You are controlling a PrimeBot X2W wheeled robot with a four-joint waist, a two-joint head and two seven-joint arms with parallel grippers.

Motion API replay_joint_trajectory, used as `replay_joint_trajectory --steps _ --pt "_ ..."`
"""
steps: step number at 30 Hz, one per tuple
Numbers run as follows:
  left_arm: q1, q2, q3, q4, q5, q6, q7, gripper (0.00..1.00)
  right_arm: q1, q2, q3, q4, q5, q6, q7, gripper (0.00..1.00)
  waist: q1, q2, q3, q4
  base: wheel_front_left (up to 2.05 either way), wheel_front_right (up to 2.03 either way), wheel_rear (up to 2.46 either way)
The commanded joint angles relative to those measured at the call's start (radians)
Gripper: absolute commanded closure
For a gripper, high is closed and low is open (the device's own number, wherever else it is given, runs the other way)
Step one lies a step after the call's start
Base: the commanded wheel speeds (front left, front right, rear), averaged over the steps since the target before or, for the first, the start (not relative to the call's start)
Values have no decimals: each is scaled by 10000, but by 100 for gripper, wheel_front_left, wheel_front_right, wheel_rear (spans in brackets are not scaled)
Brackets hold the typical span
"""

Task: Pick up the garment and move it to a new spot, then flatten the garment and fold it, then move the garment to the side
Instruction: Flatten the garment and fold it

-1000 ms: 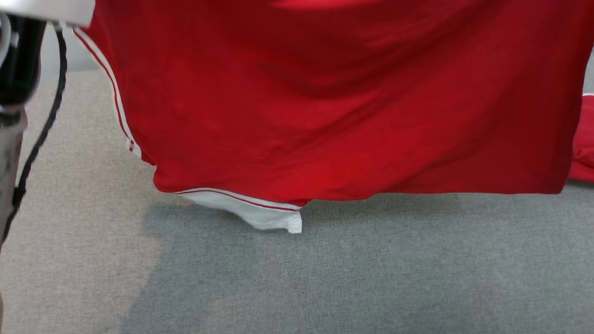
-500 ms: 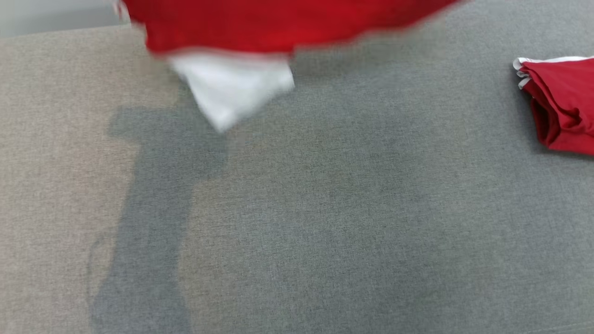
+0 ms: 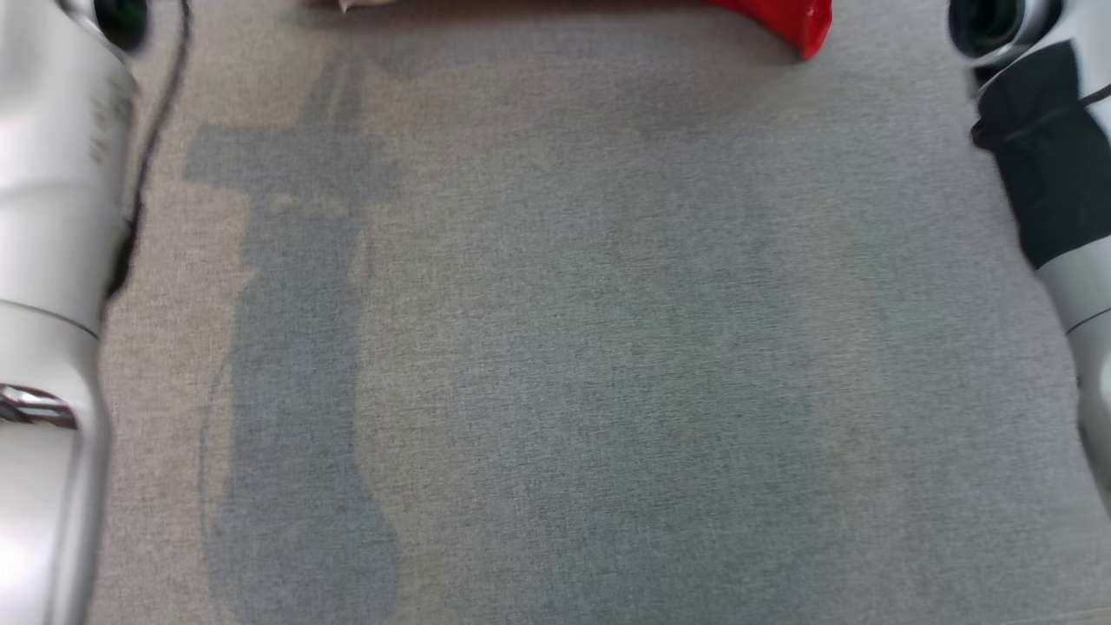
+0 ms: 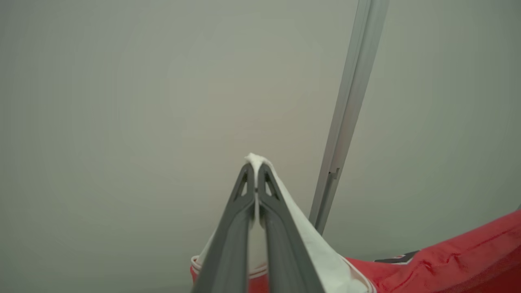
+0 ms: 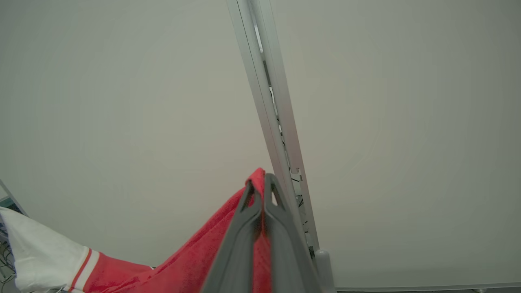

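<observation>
The garment [image 4: 447, 260] is red with white parts and striped trim, and it hangs between my two raised arms. In the left wrist view my left gripper [image 4: 255, 167] is shut on a white corner [image 4: 309, 244] of it. My right gripper [image 5: 260, 181] is shut on a red corner, with red cloth [image 5: 195, 260] and a white striped sleeve [image 5: 36, 248] hanging below. In the head view a small red piece of the garment [image 3: 794, 22] shows at the top edge.
A wide grey fabric surface [image 3: 564, 347] lies below, crossed by shadows. My pale left forearm [image 3: 43, 260] and right forearm [image 3: 1059, 174] flank it. Both wrist views face a pale wall with a metal post [image 4: 346, 114].
The garment has gone up to the top edge of the head view, which has itself shifted. Both forearms now show at the sides, and the folded red cloth at the right is gone from view.
</observation>
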Motion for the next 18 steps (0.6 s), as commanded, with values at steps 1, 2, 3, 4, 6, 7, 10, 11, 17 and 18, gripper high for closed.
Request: replay_joint_trajectory --steps 1,2,3,4,6,7,10,11,17,18 --pt "204 -65 2 208 -53 -51 -79 100 147 57 86 127 131 4 -11 100 -1 0 125 98 0 0 0" --pt "334 -161 -11 428 -125 -97 -68 100 200 109 189 247 199 4 16 100 -1 0 188 140 0 0 0" --pt "409 -207 9 596 -199 -104 -122 100 253 151 323 320 239 4 48 100 -1 0 269 159 0 0 0" --pt "476 -290 73 714 -308 -157 -202 100 322 171 400 320 366 4 23 100 -1 0 376 194 0 0 0" --pt "994 -400 80 1000 -470 -286 -448 100 908 177 942 77 711 4 53 100 -1 0 596 294 0 0 0" --pt "1240 -332 126 1086 -528 -318 -564 100 1219 114 1050 42 883 3 48 100 -1 0 621 280 0 0 0" --pt "2008 -314 269 1219 -855 -401 -800 100 2082 -67 1441 -115 1365 3 -40 100 -1 0 624 274 0 0 0" --pt "2271 -354 247 1231 -878 -425 -851 100 2393 -96 1505 -226 1597 3 -85 100 -1 0 618 307 0 0 0" --pt "4319 -364 731 75 -1316 -429 -1056 100 4682 -423 2210 -1229 2469 4 -280 100 -1 0 329 452 0 0 0" --pt "4814 -309 834 -392 -1238 -430 -1058 100 5084 -542 2219 -1449 2613 3 -300 100 -1 0 239 483 0 0 0"
